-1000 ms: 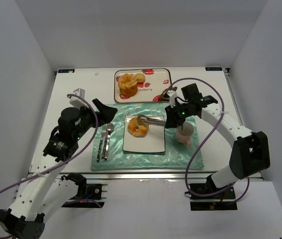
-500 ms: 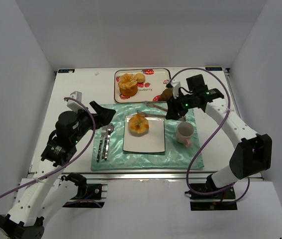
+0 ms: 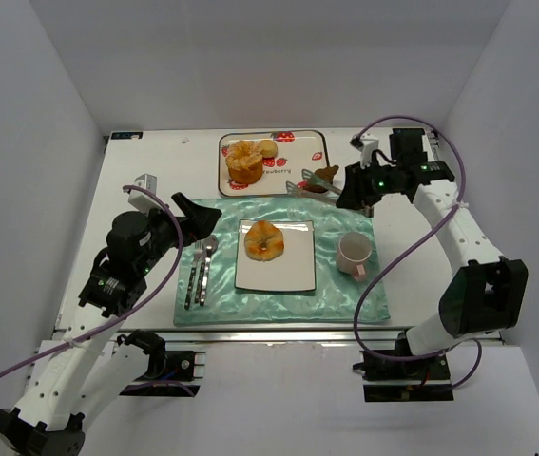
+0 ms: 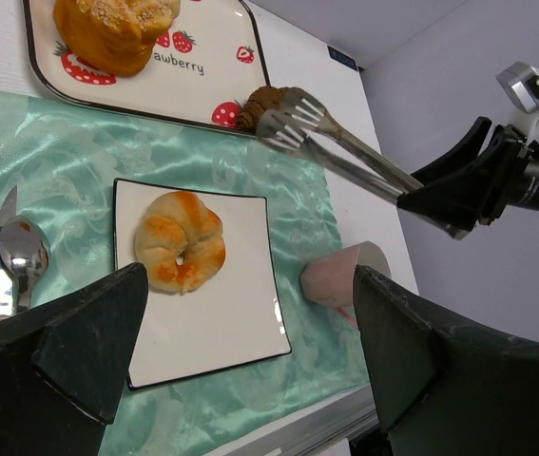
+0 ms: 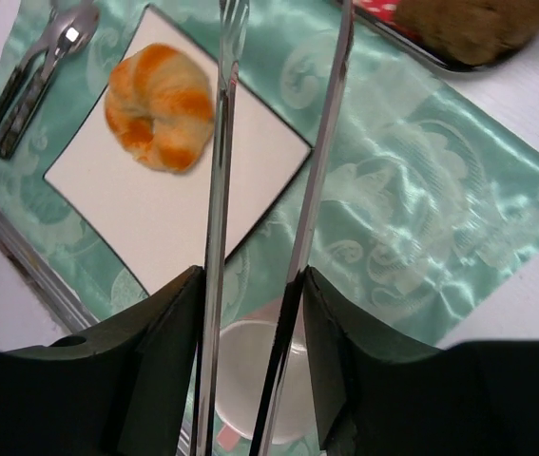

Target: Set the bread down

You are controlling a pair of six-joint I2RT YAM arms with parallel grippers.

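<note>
Lab test cell: bare white walls (image 3: 41, 114) around a white table (image 3: 155, 155) (robot arms (image 3: 440, 223) bolted at its near edge).

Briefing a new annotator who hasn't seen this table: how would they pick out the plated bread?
Find the green placemat mid-table, then the white square plate at its centre. The bread there is a golden curled roll, lying alone, unlike the breads on the strawberry tray behind.

My tongs (image 5: 217, 190) are polished, mirror-bright metal. The placemat (image 5: 421, 218) is glossy satin cloth; the bread (image 5: 160, 107) has a shiny glazed crust.
</note>
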